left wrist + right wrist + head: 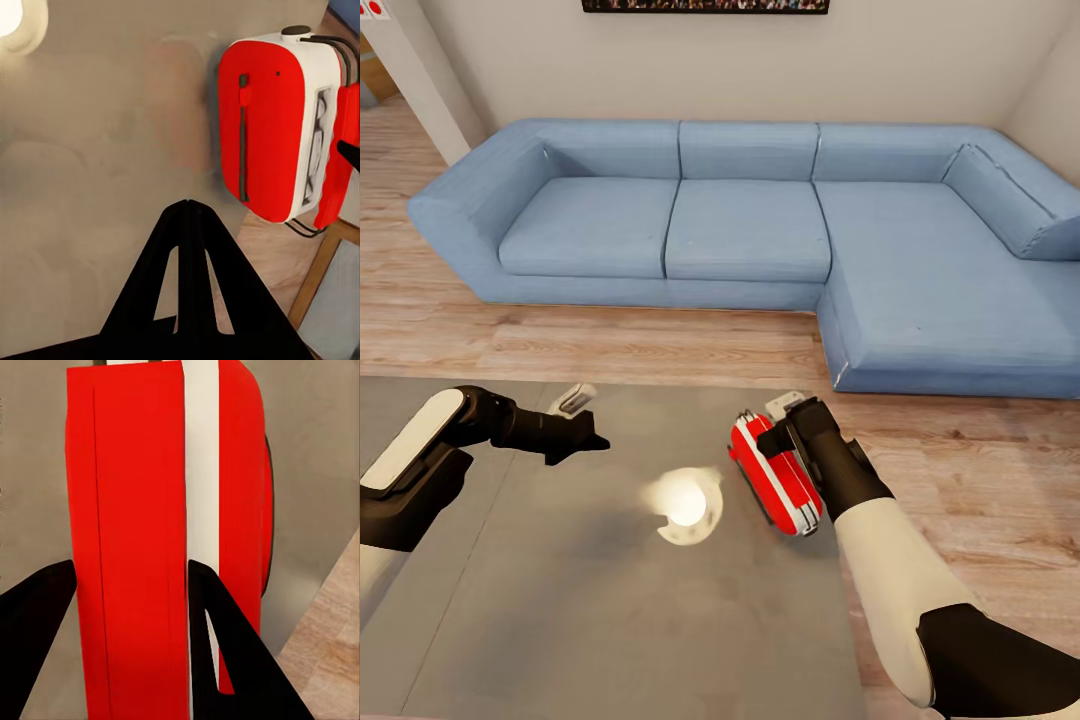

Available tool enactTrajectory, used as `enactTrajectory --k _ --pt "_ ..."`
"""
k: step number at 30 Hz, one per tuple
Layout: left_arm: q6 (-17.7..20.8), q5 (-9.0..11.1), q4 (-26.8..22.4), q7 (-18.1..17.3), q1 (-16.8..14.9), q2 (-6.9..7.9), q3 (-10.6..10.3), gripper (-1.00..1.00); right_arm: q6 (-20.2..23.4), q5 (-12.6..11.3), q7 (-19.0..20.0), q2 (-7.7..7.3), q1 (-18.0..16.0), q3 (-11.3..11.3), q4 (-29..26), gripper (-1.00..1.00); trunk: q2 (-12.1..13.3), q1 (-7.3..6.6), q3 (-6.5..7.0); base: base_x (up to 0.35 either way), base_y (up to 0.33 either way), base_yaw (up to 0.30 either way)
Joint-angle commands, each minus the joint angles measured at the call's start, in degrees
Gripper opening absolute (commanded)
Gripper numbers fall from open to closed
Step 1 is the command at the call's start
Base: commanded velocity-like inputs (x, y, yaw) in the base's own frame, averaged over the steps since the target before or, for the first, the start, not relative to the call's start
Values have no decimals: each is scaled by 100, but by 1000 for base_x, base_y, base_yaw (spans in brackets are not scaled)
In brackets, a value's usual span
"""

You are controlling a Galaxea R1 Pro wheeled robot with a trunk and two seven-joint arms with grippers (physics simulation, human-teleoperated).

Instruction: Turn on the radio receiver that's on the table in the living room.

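The table (610, 620) lies open over most of its grey top between the two arms, its only mark there a lamp's reflection (685, 505), which blocks nothing. The radio (775, 480) stands near the table's right edge, with the right gripper (778, 432) spread around it, one finger on either side, so that corner is taken up. The left gripper (592, 440), fingers together, hangs over the table's far left part, well apart from the radio, and beyond the far edge bare plank floor (610, 345) runs to the blue sofa (760, 220).
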Motion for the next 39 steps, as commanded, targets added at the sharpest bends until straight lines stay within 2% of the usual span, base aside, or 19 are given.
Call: enactTrajectory --k 1,8,9,33,36,39 --pt "0 0 -1 0 0 0 0 -100 -19 -1 0 0 -1 0 10 -100 0 0 0 0 0 0" --pt "0 0 0 0 0 0 0 -100 -48 -6 0 0 -1 -6 26 -100 0 0 0 0 0 0" --pt "0 0 -1 0 2 0 0 -100 -49 -7 0 0 -1 -12 26 100 0 0 0 0 0 0" --pt "0 0 0 0 2 0 0 -100 -39 6 34 -9 -1 -12 21 100 0 0 0 0 0 0" --pt "0 0 -1 0 1 0 0 -100 3 -1 77 -27 -1 -7 -46 100 0 0 0 0 0 0" --pt "0 0 0 0 1 4 -2 -100 247 -12 203 -49 -1 11 -373 100 0 0 0 0 0 0"
